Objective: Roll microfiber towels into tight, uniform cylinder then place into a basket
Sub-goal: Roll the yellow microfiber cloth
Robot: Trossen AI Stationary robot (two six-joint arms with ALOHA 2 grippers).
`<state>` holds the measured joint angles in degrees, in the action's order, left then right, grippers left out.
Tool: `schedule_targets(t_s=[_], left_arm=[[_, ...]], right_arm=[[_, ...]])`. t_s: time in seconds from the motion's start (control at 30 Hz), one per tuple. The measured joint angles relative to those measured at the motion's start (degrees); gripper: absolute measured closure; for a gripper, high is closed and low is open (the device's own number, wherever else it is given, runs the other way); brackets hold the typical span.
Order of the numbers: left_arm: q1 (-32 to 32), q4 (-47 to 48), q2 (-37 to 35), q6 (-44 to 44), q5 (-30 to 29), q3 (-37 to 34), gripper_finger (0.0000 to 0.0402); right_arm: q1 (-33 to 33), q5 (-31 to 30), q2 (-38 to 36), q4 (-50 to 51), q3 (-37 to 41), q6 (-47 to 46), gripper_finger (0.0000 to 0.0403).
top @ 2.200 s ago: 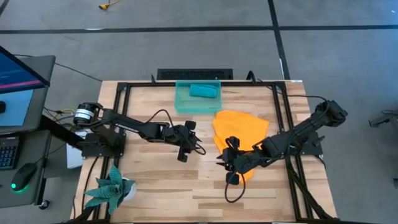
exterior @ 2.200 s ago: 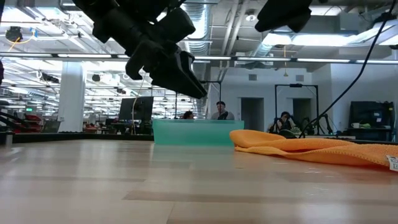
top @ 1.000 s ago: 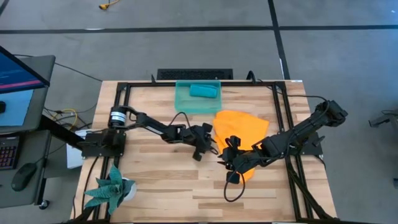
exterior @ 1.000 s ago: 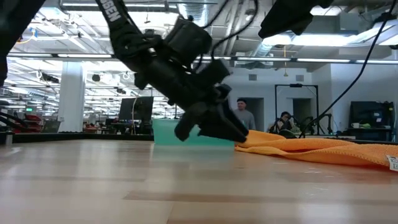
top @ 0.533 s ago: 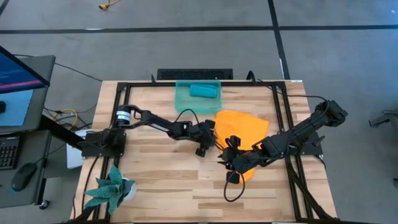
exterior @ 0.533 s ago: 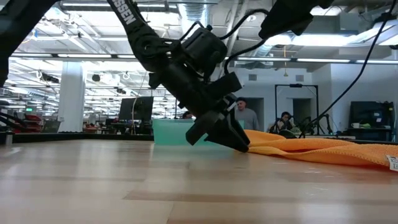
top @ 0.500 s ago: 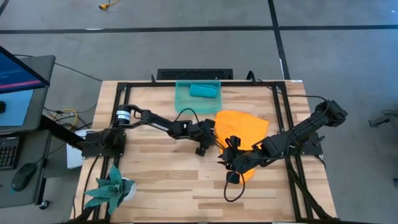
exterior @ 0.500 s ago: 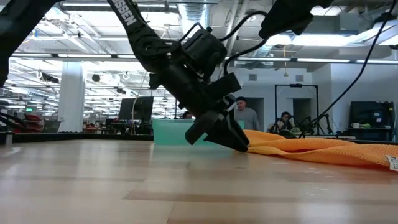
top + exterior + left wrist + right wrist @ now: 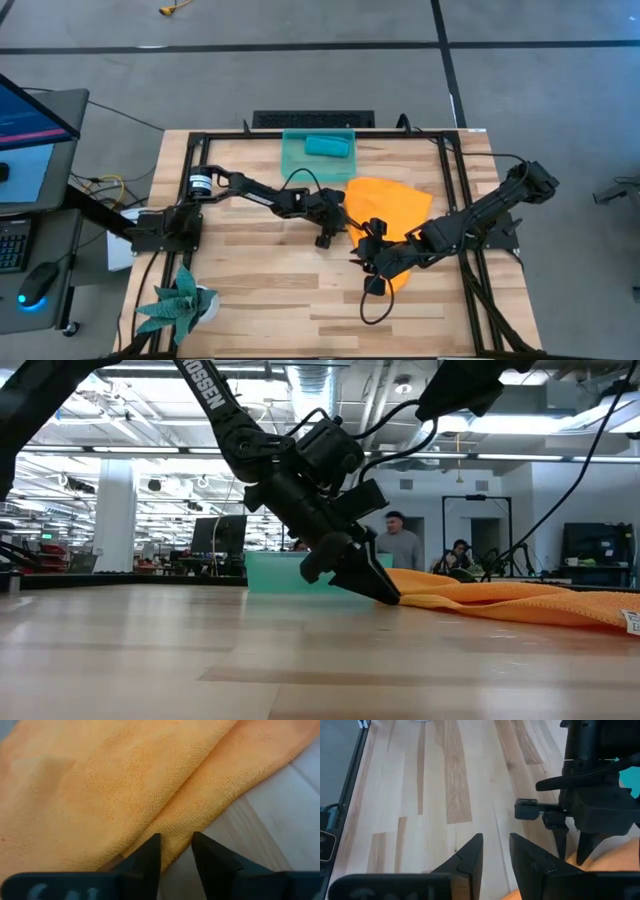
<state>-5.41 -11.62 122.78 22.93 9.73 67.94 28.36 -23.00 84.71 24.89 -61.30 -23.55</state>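
- The orange towel (image 9: pixel 385 212) lies spread and loosely folded on the right half of the bench (image 9: pixel 250 290), just in front and to the right of the basket (image 9: pixel 296 160).
- The basket stands at the far middle edge of the bench; the teal-blue towel (image 9: pixel 327 146) lies inside it as a small roll.
- The left tool (image 9: pixel 339 226) is lowered to the bench at the left edge of the orange towel. In the low view its tip (image 9: pixel 378 586) meets the cloth's near edge at bench level.
- In the left wrist view the two dark fingers (image 9: pixel 148 857) stand a narrow gap apart, straddling the folded hem of the orange towel (image 9: pixel 125 785). Cloth sits in the gap. Whether the fingers press the hem firmly cannot be told.
- The right tool (image 9: pixel 364 258) sits well above the front left part of the orange towel, near the left tool.
- In the right wrist view its fingers (image 9: pixel 470 855) are partly apart with bare bench wood visible in the gap and nothing between them. The left arm's tool (image 9: pixel 575 842) shows ahead, its tips down at the edge of the orange cloth.
- A potted green plant (image 9: pixel 180 300) stands at the front left corner of the bench, well apart from both towels.
- In the low view a person (image 9: pixel 400 546) shows in the room behind the bench.
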Motion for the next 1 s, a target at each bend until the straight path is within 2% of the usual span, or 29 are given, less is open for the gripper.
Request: schedule_targets(t_s=[0.33,0.5,0.73,1.0], left_arm=[[0.9,3.1,0.1,-1.6,0.3,0.0,0.0396],[1.9,3.2,0.0,-1.6,-1.7,-0.1,0.0398],[4.8,4.4,-0.3,-0.1,-9.6,-0.1,0.0401],[6.9,10.6,-1.7,0.4,-12.1,0.0,0.0401]], right_arm=[[0.0,0.0,0.0,0.1,0.0,0.0,0.0285],[0.0,0.0,0.0,0.1,0.0,0.0,0.0285],[0.0,0.0,0.0,0.5,0.0,0.0,0.0285],[0.0,0.0,0.0,1.9,0.0,0.1,0.0285]])
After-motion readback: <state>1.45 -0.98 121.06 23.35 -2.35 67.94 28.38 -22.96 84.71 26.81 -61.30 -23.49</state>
